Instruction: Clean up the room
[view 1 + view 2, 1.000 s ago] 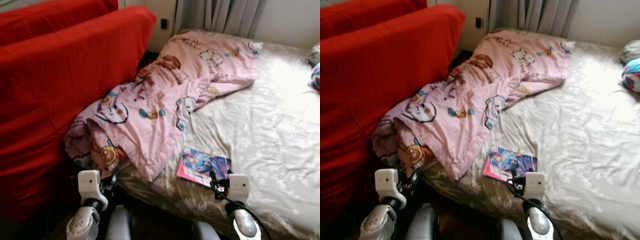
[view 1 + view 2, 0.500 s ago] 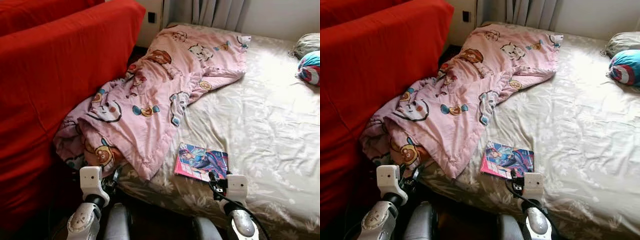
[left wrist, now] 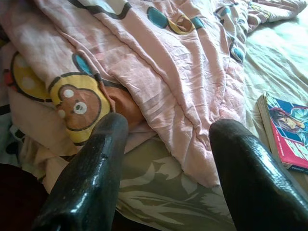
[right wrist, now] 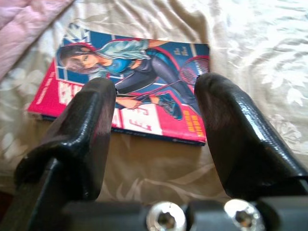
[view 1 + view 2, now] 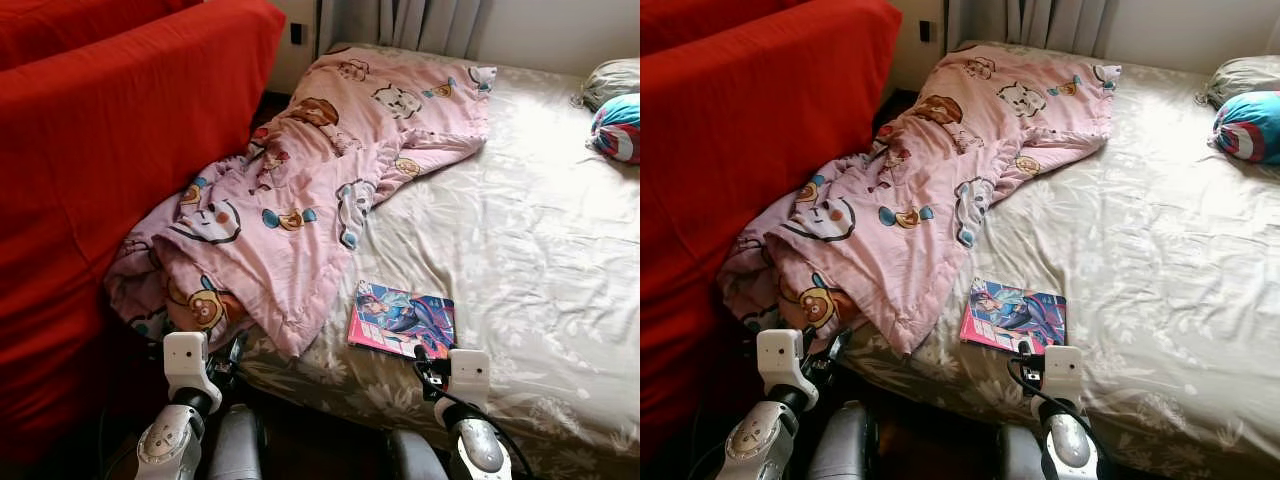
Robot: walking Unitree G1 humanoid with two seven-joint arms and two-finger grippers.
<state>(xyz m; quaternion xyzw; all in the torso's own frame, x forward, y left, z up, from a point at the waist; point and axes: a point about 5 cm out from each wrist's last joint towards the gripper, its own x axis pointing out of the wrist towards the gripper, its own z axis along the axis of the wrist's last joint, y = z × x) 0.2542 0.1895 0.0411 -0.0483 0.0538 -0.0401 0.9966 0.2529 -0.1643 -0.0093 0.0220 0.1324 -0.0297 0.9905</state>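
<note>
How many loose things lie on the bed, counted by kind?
Pink cartoon blanket: 1
Comic book: 1
Pillows, at the far right edge, one grey and one blue and red: 2
Total: 4

**A bed and what lies on it**

The bed [image 5: 520, 250] fills the centre and right of the frame, covered with a pale sheet [image 5: 560, 330] printed with faint flowers. A pink cartoon-print blanket [image 5: 300, 200] lies crumpled from the upper centre down to the lower left, spilling over the bed's left edge. A comic book [image 5: 402, 319] with a pink and blue cover lies flat near the bottom edge, just beside the blanket's corner. At the upper right rest a grey pillow [image 5: 612, 76] and a blue, red and white cushion [image 5: 618, 128].
</note>
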